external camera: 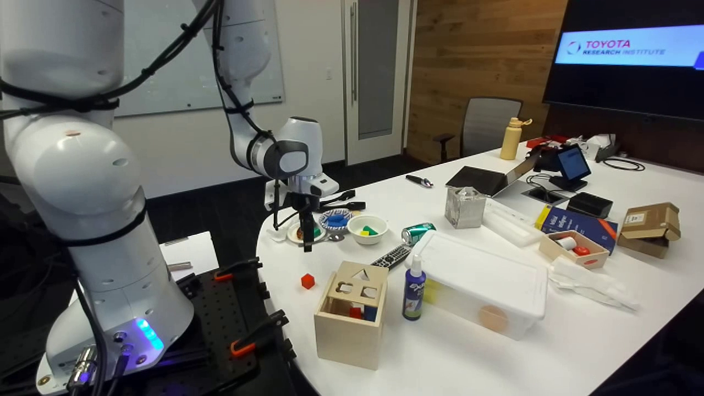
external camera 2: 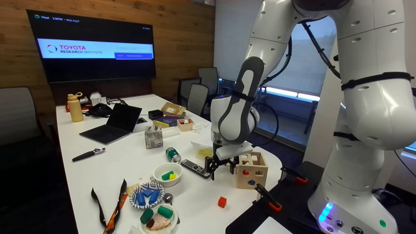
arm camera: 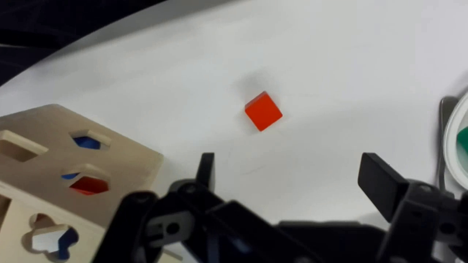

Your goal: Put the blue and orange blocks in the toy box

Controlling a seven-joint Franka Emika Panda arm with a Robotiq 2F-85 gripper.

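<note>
The red-orange block lies on the table in both exterior views (external camera: pixel 308 281) (external camera 2: pixel 222 202) and in the wrist view (arm camera: pixel 264 112). The pale wooden toy box stands upright near it in both exterior views (external camera: pixel 347 341) (external camera 2: pixel 240 182); it also shows in the wrist view (arm camera: pixel 126 160). Inside the box a blue block (arm camera: pixel 87 142) and a red piece (arm camera: pixel 89 185) show through the holes. Which blue block the task means I cannot tell. My gripper (arm camera: pixel 287 157) is open and empty above the table; in an exterior view it hangs beside the box (external camera 2: pixel 222 174).
A patterned bowl (external camera 2: pixel 132 200) holds blue blocks. A white bowl (external camera 2: pixel 156 175) holds green and yellow blocks; a plate (external camera 2: pixel 175 214) holds green ones. A remote (external camera 2: pixel 195 168), a can (external camera 2: pixel 173 155), a spray bottle (external camera: pixel 413 294) and a lidded white container (external camera: pixel 484 264) stand nearby.
</note>
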